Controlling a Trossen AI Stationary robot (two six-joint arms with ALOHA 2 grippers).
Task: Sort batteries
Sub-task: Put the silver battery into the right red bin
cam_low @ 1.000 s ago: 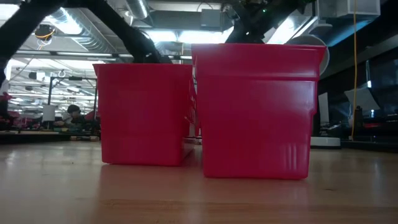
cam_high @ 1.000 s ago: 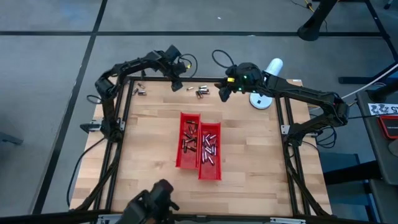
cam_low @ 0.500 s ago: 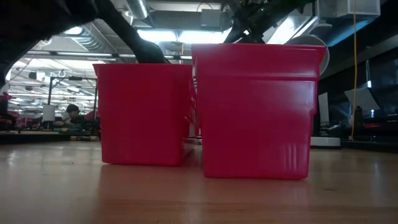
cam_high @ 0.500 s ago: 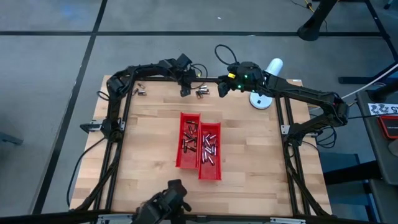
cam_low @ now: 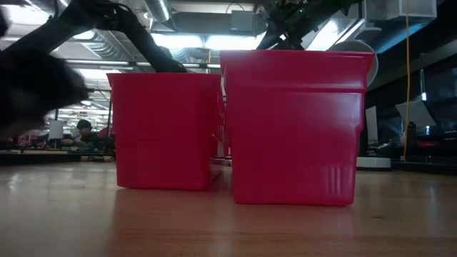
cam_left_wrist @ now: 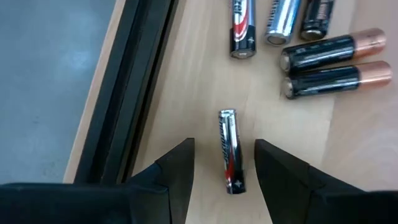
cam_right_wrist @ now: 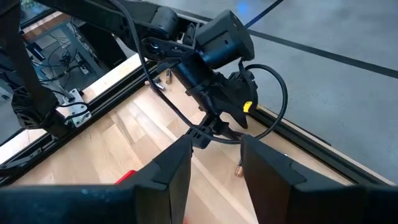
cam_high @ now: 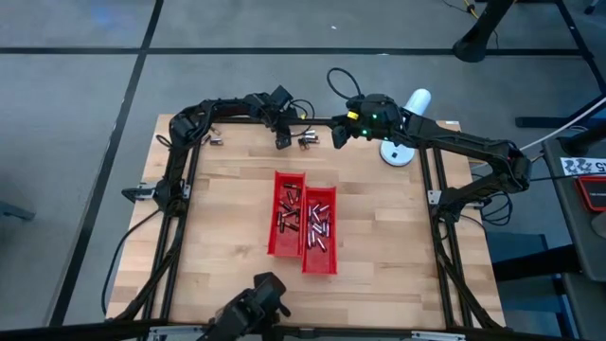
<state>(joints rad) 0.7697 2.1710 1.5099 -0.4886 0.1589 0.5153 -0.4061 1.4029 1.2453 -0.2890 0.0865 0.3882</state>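
Note:
A lone silvery battery lies flat on the wood by the table's far edge. My left gripper stands open just over it, pointing steeply down, one finger on either side and neither touching. Several more batteries lie loose a little beyond it, seen from above as a small cluster right of my left gripper. Two red trays at mid-table hold several batteries. My right gripper hovers open well above the far edge, nothing between its fingers.
The black frame rail runs close beside the lone battery. Another few batteries lie at the far left corner. A white stand sits at the far right. In the low view the trays block the far edge.
My left gripper has moved toward the table's right along the far edge and come down close to the wood, ending over the lone battery beside the cluster. Its fingers have stayed open. The batteries have not moved.

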